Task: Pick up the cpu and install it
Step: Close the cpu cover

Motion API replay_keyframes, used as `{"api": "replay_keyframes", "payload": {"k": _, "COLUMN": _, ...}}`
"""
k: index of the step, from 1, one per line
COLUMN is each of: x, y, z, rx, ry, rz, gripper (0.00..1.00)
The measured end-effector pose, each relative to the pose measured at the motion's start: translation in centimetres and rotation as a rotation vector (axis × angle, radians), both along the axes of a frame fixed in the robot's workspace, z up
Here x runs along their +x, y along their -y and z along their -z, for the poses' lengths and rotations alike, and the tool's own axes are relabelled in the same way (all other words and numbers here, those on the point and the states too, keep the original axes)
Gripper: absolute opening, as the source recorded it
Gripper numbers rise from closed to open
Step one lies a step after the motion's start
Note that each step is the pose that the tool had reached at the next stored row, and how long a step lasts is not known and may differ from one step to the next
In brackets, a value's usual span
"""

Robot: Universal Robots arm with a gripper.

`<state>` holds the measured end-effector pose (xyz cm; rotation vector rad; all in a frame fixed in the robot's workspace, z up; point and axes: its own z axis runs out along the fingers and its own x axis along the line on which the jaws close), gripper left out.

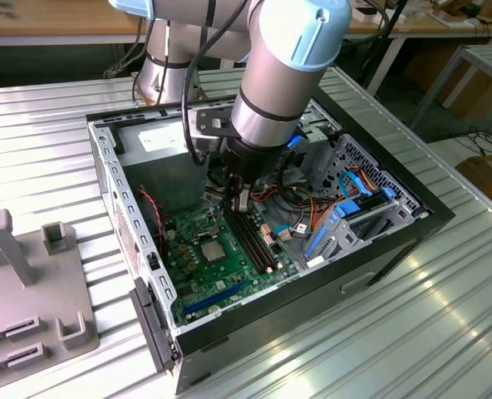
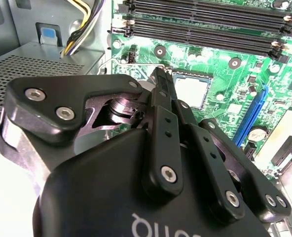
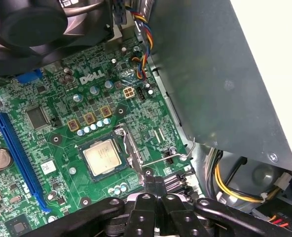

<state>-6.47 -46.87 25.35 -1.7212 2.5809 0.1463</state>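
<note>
The cpu [image 3: 102, 156] lies flat in its socket on the green motherboard [image 3: 62, 113], silver lid up; it also shows in the second wrist view [image 2: 190, 90] and in the exterior view [image 1: 210, 248]. A metal retention plate [image 3: 129, 147] stands along one side of the socket, and a thin wire lever [image 3: 163, 159] runs out from it. My gripper [image 3: 153, 183] hangs just beside the socket, close to the lever's near end, with its black fingers [image 2: 162, 106] pressed together and nothing visible between them. In the exterior view the gripper [image 1: 240, 202] reaches down into the open case.
The open computer case [image 1: 105, 166] lies on a ribbed metal table. Memory slots [image 2: 205, 22], a blue expansion slot [image 3: 18, 158], a black fan [image 3: 32, 24], the grey power supply box [image 3: 220, 74] and yellow and orange cables [image 3: 230, 185] crowd around. A grey fixture [image 1: 30, 283] stands at the exterior view's left.
</note>
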Motion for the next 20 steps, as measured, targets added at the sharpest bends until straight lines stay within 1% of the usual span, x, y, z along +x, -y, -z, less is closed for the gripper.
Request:
{"api": "replay_keyframes", "payload": {"k": 3, "x": -0.01, "y": 0.16, "z": 0.00, "rx": 0.0001, "ry": 0.0000, "rz": 0.000, "gripper": 0.11}}
{"api": "replay_keyframes", "payload": {"k": 11, "x": -0.01, "y": 0.44, "z": 0.00, "rx": 0.0000, "ry": 0.0000, "rz": 0.000, "gripper": 0.11}}
{"api": "replay_keyframes", "payload": {"k": 20, "x": -0.01, "y": 0.67, "z": 0.00, "rx": 0.0001, "ry": 0.0000, "rz": 0.000, "gripper": 0.11}}
